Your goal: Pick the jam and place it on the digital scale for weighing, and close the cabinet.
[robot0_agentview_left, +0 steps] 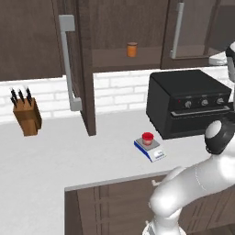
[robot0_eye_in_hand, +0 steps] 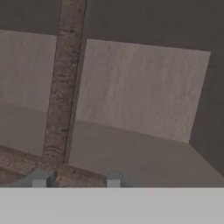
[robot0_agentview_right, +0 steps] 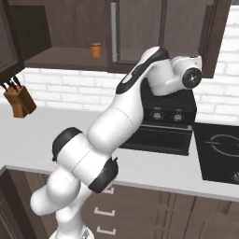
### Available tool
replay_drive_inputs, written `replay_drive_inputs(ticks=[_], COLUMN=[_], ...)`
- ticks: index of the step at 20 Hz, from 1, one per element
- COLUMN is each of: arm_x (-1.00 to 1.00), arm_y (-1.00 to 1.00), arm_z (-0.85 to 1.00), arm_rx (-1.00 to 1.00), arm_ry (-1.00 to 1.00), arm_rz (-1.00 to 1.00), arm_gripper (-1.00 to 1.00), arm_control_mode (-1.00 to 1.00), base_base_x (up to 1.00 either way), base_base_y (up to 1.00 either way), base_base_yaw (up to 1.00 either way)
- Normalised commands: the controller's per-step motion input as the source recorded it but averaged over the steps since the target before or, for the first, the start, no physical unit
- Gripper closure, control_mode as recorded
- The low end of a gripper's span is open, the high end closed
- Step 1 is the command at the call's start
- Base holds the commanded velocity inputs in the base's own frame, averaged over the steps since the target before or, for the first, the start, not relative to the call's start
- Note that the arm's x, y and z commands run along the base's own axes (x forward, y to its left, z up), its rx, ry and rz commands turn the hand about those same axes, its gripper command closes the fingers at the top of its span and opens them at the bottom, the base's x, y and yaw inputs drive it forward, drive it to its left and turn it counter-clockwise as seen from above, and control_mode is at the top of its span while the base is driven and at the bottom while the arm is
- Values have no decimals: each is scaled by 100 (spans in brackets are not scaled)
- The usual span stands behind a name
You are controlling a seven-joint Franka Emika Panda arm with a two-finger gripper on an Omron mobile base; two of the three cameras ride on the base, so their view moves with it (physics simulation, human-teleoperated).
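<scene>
- The jam (robot0_agentview_left: pixel 147 138) stands upright on the grey platform of the digital scale (robot0_agentview_left: pixel 151 149), which rests on the table (robot0_agentview_left: pixel 55 151) between three and four o'clock from the open door's lower edge and just at seven o'clock of the black oven (robot0_agentview_left: pixel 188 103); the weighing half of the task reads as done.
- The cabinet (robot0_agentview_left: pixel 114 32) is not yet closed: its left door (robot0_agentview_left: pixel 80 64) swings out toward the viewer, bar handle (robot0_agentview_left: pixel 68 62) on its outer face, and an orange jar (robot0_agentview_left: pixel 132 49) sits on the exposed shelf.
- In the hand view, the gripper (robot0_eye_in_hand: pixel 76 178) has its tips apart with nothing seen between them, facing a wooden stile and glass panes at close range.
- Judgement: the step in hand is closing a door. The open tips suit a push; contact should land flat on the frame, away from the hinge side, and the push should follow the door's arc.
- Risk: pressing on glass or slipping off the edge.
</scene>
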Motion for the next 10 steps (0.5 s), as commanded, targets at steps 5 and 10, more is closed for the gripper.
replay_drive_inputs(ticks=[5,10], arm_x=[40,-93], arm_y=[0,34], arm_z=[-26,0], arm_rx=[0,2], arm_ry=[-3,-17], arm_rz=[0,0], arm_gripper=[-100,-100], arm_control_mode=[-100,-100], base_base_x=[0,0], base_base_y=[0,0], base_base_yaw=[0,0])
